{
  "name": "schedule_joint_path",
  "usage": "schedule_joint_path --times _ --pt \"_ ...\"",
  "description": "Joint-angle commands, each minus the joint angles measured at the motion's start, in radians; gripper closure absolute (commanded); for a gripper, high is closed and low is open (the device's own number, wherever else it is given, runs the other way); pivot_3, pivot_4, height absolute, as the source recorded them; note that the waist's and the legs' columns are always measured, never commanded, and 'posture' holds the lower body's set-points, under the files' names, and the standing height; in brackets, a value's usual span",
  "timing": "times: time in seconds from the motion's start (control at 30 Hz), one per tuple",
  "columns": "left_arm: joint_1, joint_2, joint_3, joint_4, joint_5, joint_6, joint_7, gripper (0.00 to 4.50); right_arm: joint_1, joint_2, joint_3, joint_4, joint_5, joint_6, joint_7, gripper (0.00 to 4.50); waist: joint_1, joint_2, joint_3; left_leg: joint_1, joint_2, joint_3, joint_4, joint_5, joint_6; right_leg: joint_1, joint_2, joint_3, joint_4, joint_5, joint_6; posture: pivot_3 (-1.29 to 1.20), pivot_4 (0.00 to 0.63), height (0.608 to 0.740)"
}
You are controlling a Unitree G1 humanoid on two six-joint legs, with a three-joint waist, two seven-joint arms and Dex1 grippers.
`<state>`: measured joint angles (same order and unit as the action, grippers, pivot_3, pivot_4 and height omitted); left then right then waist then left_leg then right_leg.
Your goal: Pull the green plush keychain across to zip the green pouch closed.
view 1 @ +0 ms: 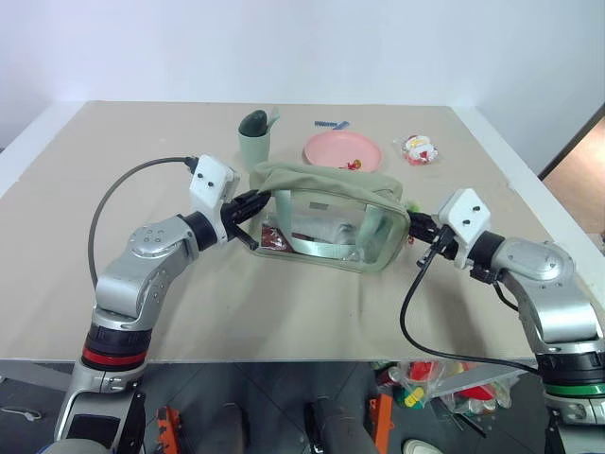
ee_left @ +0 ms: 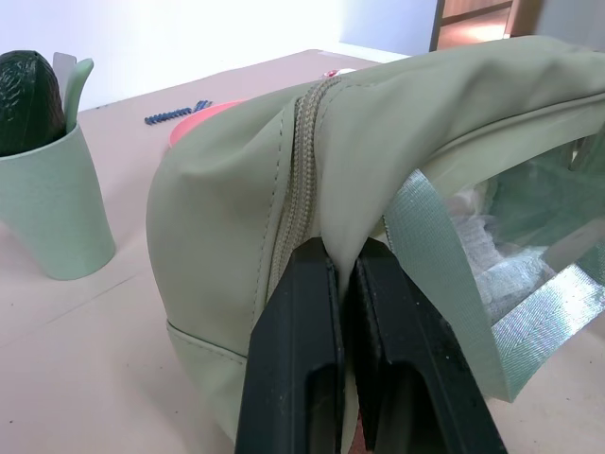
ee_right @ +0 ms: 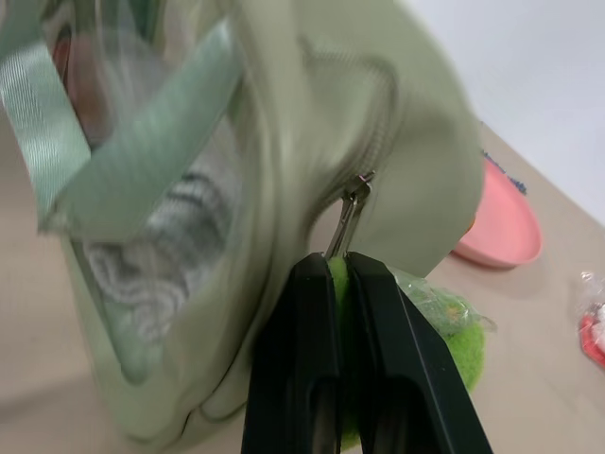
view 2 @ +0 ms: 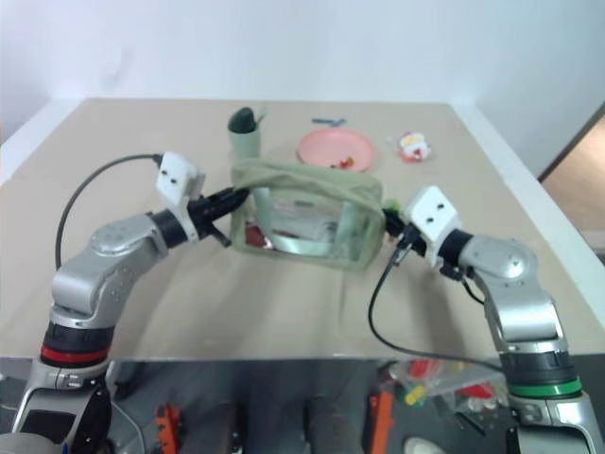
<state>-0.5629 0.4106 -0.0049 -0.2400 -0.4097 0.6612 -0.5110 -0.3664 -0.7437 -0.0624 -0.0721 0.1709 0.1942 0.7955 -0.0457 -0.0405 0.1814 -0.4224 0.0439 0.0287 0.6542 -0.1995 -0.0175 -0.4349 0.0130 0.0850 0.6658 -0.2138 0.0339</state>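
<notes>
Beige worktop (view 1: 312, 312), white wall behind: mid-worktop stood the sage-green clear-sided pouch (view 1: 331, 222). Left gripper (view 1: 248, 210) pinched the pouch's left end fabric, apparently to anchor it; right gripper (view 1: 416, 227) clamped the lime-green plush keychain (ee_right: 463, 345) at its right end, presumably for pulling the zip.

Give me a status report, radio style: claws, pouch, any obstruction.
Left claw shut on green pouch end fabric. Right claw shut on green plush keychain at the zipper's far end. Zip looks drawn across. Nothing in the way.
</notes>
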Motion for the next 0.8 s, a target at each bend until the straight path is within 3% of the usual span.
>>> schedule_joint_path --times 0.03,0.4,0.43,0.8 --pt "-0.025 0.006 0.004 -0.052 0.006 -0.002 0.007 4.50 0.003 0.001 0.006 0.030 -0.036 -0.038 -0.017 4.48 0.000 0.000 0.000 0.000 0.000 0.000 0.000 0.000 0.000 0.000 0.000 0.000 0.000 0.000 0.000 0.00 0.150 0.740" --pt "-0.017 0.008 0.010 -0.044 -0.001 0.005 -0.012 4.50 -0.005 0.026 -0.019 0.070 -0.027 -0.066 -0.057 4.48 0.000 0.000 0.000 0.000 0.000 0.000 0.000 0.000 0.000 0.000 0.000 0.000 0.000 0.001 0.002 0.00 0.150 0.740" --pt "-0.020 0.008 0.015 -0.043 -0.005 0.008 -0.011 4.13 -0.010 0.036 -0.029 0.067 -0.008 -0.054 -0.059 4.50 0.000 0.000 0.000 0.000 0.000 0.000 0.000 0.000 0.000 0.000 0.000 0.000 0.000 0.001 0.002 0.00 0.150 0.740" --pt "-0.056 0.170 0.117 -0.028 -0.096 0.032 -0.167 0.39 -0.090 -0.028 -0.228 -0.090 0.375 0.230 0.065 0.71 -0.001 0.001 0.000 -0.001 0.001 -0.001 -0.002 0.000 0.000 -0.002 0.001 -0.001 0.000 0.001 0.001 0.00 0.150 0.740"
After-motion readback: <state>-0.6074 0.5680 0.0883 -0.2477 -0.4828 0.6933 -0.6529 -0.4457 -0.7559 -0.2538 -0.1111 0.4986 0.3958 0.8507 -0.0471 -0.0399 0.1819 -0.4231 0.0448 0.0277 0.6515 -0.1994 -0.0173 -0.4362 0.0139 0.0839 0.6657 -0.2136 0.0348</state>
